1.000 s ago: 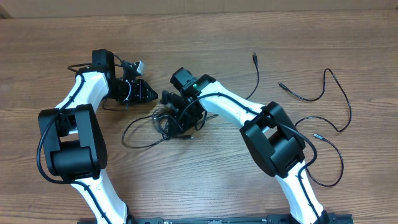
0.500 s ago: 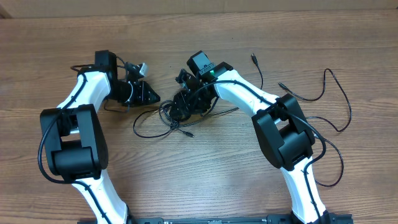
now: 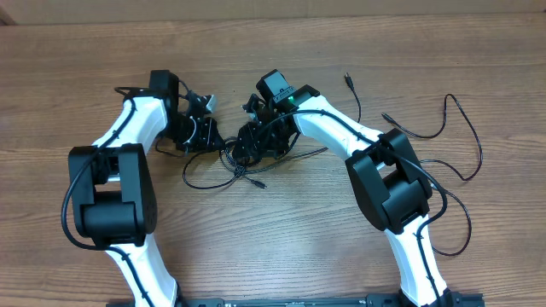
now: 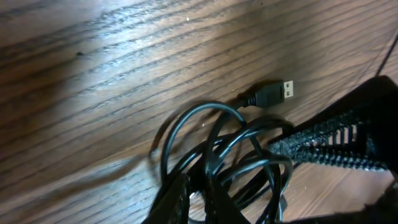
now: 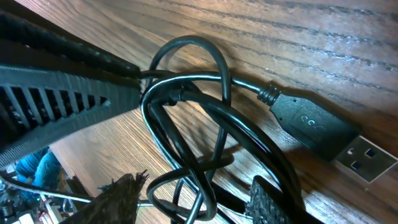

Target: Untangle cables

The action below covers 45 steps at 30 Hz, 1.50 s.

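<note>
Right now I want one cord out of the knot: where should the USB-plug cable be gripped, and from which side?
I'd grip the USB plug by its black body from above, fingers across its narrow sides. It lies flat on the wood, pointing away from the knotted cables, clear of loops.

A tangle of black cables (image 4: 242,140) is lying on the wooden table (image 4: 93,93), its loops overlapping and crossing one another. One large loop is arching up and to the left of the rest. A USB plug (image 4: 277,93) is sticking out at the tangle's upper right, its metal end pointing right and resting flat on the wood. A ribbed black finger (image 4: 329,142) is reaching in from the right edge, its tip touching the loops. At the bottom edge, the left gripper (image 4: 198,188) is holding its dark fingertips close together, with a strand running down between them.
</note>
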### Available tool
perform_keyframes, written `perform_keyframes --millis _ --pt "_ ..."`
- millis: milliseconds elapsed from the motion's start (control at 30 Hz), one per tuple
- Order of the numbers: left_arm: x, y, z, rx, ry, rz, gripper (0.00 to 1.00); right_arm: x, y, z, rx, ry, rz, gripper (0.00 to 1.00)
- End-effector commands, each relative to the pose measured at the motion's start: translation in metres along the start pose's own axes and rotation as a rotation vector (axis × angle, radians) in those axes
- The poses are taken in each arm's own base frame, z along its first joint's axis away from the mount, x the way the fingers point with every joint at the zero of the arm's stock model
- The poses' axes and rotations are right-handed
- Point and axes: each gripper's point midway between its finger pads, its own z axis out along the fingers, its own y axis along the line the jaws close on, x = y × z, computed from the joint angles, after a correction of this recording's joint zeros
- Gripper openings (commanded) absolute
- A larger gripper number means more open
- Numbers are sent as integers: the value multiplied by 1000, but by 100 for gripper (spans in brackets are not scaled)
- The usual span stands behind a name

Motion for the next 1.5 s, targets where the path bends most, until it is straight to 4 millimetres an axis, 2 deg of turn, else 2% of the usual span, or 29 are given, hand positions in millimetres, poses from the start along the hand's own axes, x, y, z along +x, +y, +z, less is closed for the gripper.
perform_keyframes --millis 0,67,233,333,467,700,967,1200,1400,1467 --pt "-3 -2 13 -22 21 -5 12 -12 -3 -9 6 -32 5 56" --pt "-1 -3 21 -20 35 0 14 -15 0 -18 -13 -43 8 56" --pt "-3 -4 28 -19 35 7 15 -14 28 -53 -100 -68 -13 56" --pt "-4 -4 28 -20 32 -1 15 -13 38 -61 -106 -80 -31 56" --pt "-4 -4 28 -20 32 -1 19 -7 47 -55 -107 -66 -49 56" --pt "-5 -3 28 -25 29 1 18 3 56 -39 -68 -43 -9 55" --pt "-5 -3 28 -28 29 1 19 14 32 -11 73 -58 61 51" --pt "-5 2 28 -54 28 3 18 13 11 1 127 -101 101 47" --pt "-7 2 28 -55 21 7 18 13 12 2 120 -102 97 18" --pt "-8 2 28 -55 17 9 18 13 17 2 92 -95 93 18"
